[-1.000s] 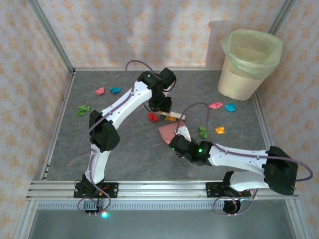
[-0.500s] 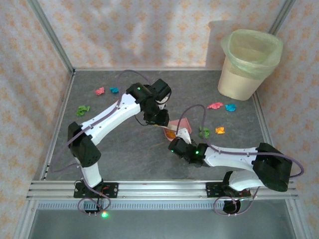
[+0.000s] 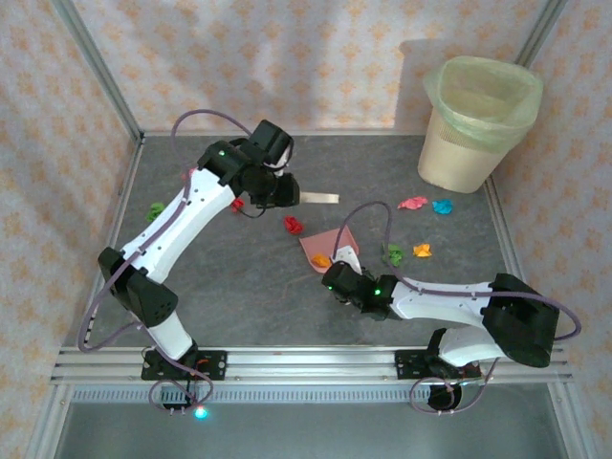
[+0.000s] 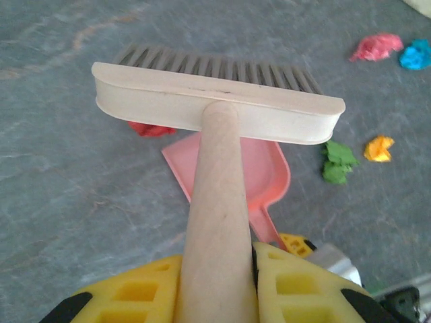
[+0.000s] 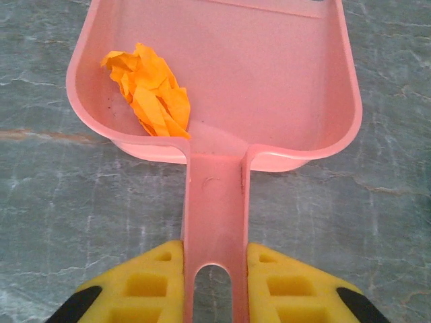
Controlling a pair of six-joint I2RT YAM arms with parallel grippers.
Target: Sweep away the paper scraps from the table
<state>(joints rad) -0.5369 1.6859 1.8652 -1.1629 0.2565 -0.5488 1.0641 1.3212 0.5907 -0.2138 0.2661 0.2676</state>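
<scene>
The left arm [image 3: 182, 215] stretches up and forward, elbow bent, wrist turned rightward, left pincer [image 3: 287, 194] clamped on the brush handle [image 4: 215, 202]; the right arm [image 3: 449, 298] lies low, reaching leftward, right pincer [image 3: 341, 262] closed around the dustpan handle [image 5: 214, 202]

"Where's your left arm?"

"Upper middle of the frame. My left gripper [image 3: 279, 189] grips the brush [image 3: 320, 198], whose pale head points right."

"And the right?"

"Just below centre, low over the table [image 3: 239, 287]. My right gripper [image 3: 342, 271] has the pink dustpan [image 3: 327, 242] by its handle, with one orange scrap [image 3: 321, 260] lying in it. A red scrap [image 3: 293, 225] sits just up-left of the pan, between pan and brush."

"The other paper scraps [image 3: 422, 251]?"

"A pink scrap [image 3: 413, 203] and a blue scrap [image 3: 441, 206] lie side by side at right, below the lined bin [image 3: 478, 124]. Green and orange ones are just beneath them — and another green scrap [image 3: 156, 208] lies at far left."
</scene>
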